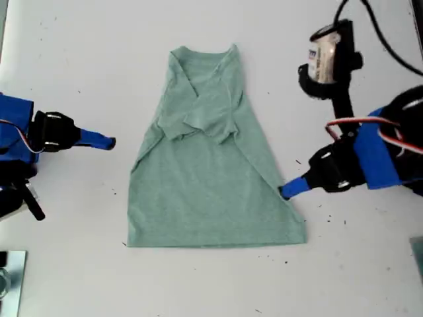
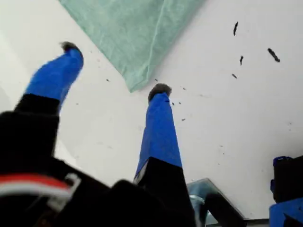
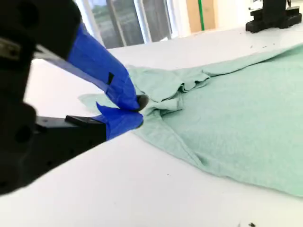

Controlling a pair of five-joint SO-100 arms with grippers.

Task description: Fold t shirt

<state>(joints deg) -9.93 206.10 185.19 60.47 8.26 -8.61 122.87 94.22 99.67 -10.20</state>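
Exterior view: shirt [image 1: 215, 191] lies flat mid-surface [image 1: 79, 53], neckline twd the view's top, hem twd its bottom. Both sleeves are folded in over the chest and the sides are turned in, so the outline runs narrow at the neck and wide at the hem.

My first gripper [image 1: 285, 191] comes in from the exterior view's right, tip at the shirt's side edge, a bit above the hem corner on that side. First wrist view: first gripper [image 2: 115, 68] has its 2 fingers [image 2: 158, 123] spread wide, nothing betw them but bare surface and a pointed bit of shirt [image 2: 132, 33] edge. 1 fingertip sits just beside that point; can't tell if it touches. Dark specks [image 2: 273, 55] dot the surface nearby.

My second gripper [image 1: 109, 142] reaches in from the exterior view's left, level w/ the folded sleeves, w/ a strip of bare surface betw it and the shirt. Second wrist view: second gripper [image 3: 138, 109] has its fingers [image 3: 106, 75] closed tip to tip, no cloth seen betw them; shirt [image 3: 236, 109] spreads out beyond, bunched sleeve folds mid-frame, windows [image 3: 128, 23] behind.

Also in the exterior view: black mount w/ a pale cylinder [image 1: 325, 56] and cables at the view's top right, metal plate [image 1: 12, 277] at its bottom-left corner.
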